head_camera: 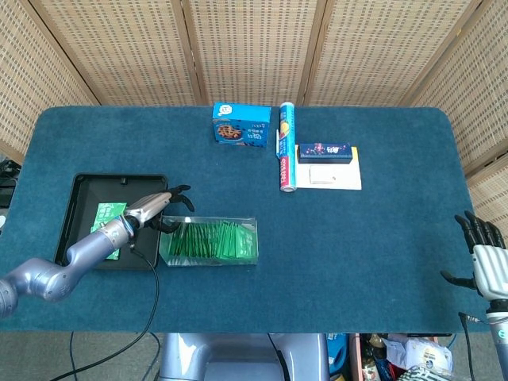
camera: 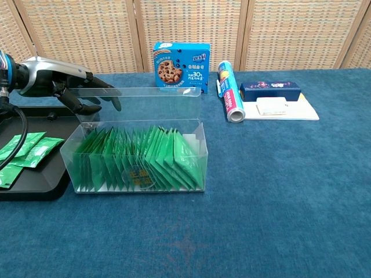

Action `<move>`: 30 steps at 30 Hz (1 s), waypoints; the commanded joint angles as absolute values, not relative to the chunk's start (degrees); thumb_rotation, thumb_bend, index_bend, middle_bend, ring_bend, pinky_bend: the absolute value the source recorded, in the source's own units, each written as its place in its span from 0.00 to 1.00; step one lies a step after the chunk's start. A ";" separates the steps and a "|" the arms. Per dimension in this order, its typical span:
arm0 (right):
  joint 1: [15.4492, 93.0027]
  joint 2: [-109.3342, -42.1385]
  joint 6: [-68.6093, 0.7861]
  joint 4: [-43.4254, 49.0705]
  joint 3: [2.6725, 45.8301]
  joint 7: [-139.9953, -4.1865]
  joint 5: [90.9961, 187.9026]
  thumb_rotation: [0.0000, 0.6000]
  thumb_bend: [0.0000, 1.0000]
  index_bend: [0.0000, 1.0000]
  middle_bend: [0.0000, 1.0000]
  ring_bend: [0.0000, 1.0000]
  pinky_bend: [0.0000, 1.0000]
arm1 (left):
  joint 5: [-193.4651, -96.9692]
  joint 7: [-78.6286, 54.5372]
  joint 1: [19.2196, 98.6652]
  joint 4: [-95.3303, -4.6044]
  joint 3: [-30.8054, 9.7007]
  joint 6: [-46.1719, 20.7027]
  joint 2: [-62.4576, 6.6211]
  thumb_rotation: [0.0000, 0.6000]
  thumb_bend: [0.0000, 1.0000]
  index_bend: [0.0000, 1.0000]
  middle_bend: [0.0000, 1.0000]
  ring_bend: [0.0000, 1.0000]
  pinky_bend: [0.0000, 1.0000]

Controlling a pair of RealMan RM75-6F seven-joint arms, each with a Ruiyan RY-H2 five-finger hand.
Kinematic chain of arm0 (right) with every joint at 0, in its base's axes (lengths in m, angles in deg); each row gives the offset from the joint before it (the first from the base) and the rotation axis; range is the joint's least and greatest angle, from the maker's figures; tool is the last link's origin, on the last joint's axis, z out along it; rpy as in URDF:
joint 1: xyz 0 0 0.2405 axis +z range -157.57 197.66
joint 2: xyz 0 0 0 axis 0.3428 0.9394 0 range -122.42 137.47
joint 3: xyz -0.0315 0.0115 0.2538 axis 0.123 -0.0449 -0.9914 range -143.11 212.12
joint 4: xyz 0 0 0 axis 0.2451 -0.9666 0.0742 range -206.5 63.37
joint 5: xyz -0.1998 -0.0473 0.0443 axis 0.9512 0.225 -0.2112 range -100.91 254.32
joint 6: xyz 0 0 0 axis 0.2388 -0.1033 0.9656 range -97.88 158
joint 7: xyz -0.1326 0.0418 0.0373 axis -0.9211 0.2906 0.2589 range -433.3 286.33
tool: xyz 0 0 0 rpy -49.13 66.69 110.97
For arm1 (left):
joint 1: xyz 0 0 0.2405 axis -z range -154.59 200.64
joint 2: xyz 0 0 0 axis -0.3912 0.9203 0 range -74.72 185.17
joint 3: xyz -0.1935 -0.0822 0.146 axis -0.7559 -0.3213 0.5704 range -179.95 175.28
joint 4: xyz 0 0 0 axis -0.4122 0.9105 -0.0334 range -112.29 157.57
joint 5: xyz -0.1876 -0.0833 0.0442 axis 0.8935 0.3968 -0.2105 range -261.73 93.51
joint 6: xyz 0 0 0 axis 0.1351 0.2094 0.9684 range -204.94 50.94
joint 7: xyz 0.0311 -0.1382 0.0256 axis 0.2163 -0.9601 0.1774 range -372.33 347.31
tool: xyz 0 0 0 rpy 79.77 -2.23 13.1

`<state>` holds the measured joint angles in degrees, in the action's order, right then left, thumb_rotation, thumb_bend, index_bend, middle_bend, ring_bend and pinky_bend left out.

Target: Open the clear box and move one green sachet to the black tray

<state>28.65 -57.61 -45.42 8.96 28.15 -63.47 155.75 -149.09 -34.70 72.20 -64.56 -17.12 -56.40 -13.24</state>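
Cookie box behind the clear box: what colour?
Bright blue, with a cookie picture on the front: cookie box. Chest view shows it best.

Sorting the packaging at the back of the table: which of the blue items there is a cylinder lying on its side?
The blue roll, lying lengthwise between the cookie box and the dark blue carton. Those two are flat-sided boxes; only the roll is round.
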 commanded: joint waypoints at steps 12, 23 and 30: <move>28.63 -57.48 -45.53 9.11 28.21 -63.39 155.95 1.00 0.00 0.00 0.00 0.00 0.00 | -153.33 -41.08 70.83 -66.16 -19.21 -57.95 -10.52 1.00 0.58 0.37 0.00 0.00 0.00; 28.67 -57.46 -45.51 9.29 28.28 -63.62 156.01 1.00 0.00 0.00 0.00 0.00 0.00 | -154.86 -43.23 72.84 -64.75 -18.77 -63.75 -9.36 1.00 0.59 0.38 0.00 0.00 0.00; 28.70 -57.47 -45.51 9.32 28.29 -63.64 156.03 1.00 0.00 0.00 0.00 0.00 0.00 | -154.95 -43.89 72.92 -64.22 -18.92 -64.27 -9.49 1.00 0.63 0.41 0.00 0.00 0.00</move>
